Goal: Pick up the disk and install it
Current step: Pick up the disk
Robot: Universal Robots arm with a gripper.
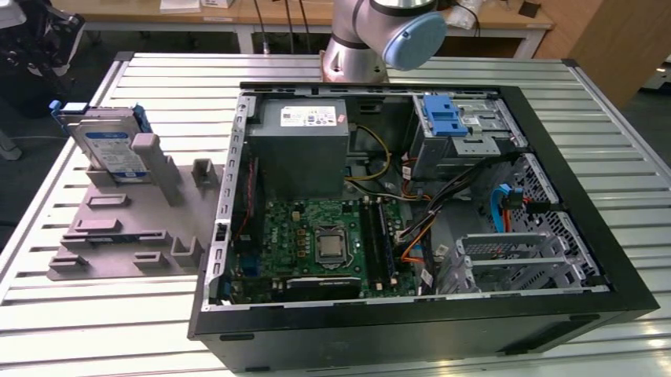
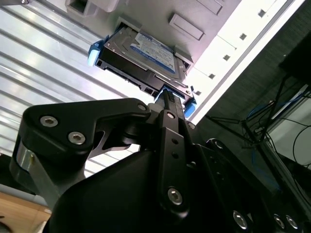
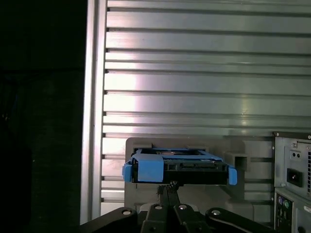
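Step in hand: the pick-up, at its approach by my reckoning. The disk (image 1: 109,148) had not been lifted, and nothing of the install was done.
Disk: it stood on edge in a slot of the grey holder (image 1: 115,236), with its blue-and-white label showing and a blue frame round its edges. The holder sat on the table (image 1: 84,330) at the exterior view's left, beside the open computer case (image 1: 419,330).
Gripper: in both wrist views the gripper (image 3: 168,186) (image 2: 167,95) pointed at the disk's upper edge. Its fingertips were drawn together with nothing between them. It looked to hang clear of the disk.
What the grasp called for: as I judged it, fingers spread wider than the disk is thick and centred over that upper edge. The pull would have to go straight out of the slot so the frame would not snag.
Case: its side was off, and the metal drive cage (image 1: 514,251) at the exterior view's right looked vacant.
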